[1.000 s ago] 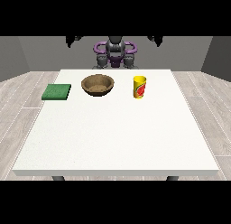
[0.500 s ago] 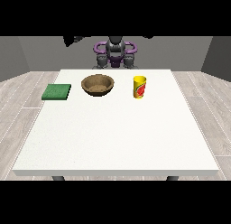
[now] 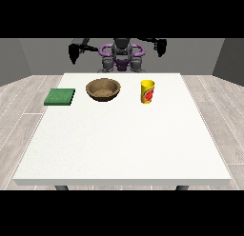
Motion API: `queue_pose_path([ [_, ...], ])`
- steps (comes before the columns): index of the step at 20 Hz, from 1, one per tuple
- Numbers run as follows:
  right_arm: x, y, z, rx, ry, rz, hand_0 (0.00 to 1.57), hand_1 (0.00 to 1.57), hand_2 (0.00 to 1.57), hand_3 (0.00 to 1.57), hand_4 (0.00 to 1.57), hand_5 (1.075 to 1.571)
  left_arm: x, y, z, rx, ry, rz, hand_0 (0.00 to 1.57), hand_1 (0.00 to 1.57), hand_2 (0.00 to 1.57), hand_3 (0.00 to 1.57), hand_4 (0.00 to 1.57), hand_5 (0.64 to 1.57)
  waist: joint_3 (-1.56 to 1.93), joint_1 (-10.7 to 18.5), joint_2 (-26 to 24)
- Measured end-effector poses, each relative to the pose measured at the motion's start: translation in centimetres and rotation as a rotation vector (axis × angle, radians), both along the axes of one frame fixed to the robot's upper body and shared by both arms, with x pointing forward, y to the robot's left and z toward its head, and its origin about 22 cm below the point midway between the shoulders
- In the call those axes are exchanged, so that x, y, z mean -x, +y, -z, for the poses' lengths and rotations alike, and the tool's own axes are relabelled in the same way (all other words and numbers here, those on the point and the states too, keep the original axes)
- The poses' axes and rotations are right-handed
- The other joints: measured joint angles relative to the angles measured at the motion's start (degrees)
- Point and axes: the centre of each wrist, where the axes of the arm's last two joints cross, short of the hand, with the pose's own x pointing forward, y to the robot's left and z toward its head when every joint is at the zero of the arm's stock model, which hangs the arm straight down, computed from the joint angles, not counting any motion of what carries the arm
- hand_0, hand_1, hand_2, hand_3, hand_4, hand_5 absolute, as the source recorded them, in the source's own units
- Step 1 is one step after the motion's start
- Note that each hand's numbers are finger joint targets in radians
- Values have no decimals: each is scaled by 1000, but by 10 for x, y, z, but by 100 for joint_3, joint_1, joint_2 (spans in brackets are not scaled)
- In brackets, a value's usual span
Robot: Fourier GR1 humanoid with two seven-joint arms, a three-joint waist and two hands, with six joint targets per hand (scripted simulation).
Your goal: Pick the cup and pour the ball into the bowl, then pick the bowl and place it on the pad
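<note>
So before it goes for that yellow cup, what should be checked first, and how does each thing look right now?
1. Cup upright on the table: ok.
2. Ball inside the cup: cannot tell, the inside is hidden from this view.
3. Bowl upright, standing apart from the cup, ready to take the pour: ok.
4. Green pad flat, with nothing on it: ok.
5. Hand at the view's right free to reach: ok, it is raised behind the table's far edge and holds nothing.
6. Hand at the view's left out of the way: ok, also raised behind the far edge, away from the things.
</note>
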Motion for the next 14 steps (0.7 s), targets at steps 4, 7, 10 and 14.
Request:
queue_pose_path([
  [4,-12,-1,-8,13,-68,-29,0,0,0,0,0,1561,-25,19,1,-42,-52,-42,0,0,0,0,0,1252,-2,-173,519],
  [7,-19,-13,-7,26,-95,-36,0,0,0,0,0,1560,-39,31,7,-60,-64,-67,0,0,0,0,0,1257,-3,-242,711],
  [10,-26,-29,-6,27,-96,-31,0,0,0,0,0,1563,-53,39,8,-74,-58,-75,0,0,0,0,0,1266,-1,-265,723],
  [14,-35,-37,-7,37,-108,-41,0,0,0,0,0,1563,-67,31,22,-78,-71,-95,0,0,0,0,0,1239,-1,-358,800],
])
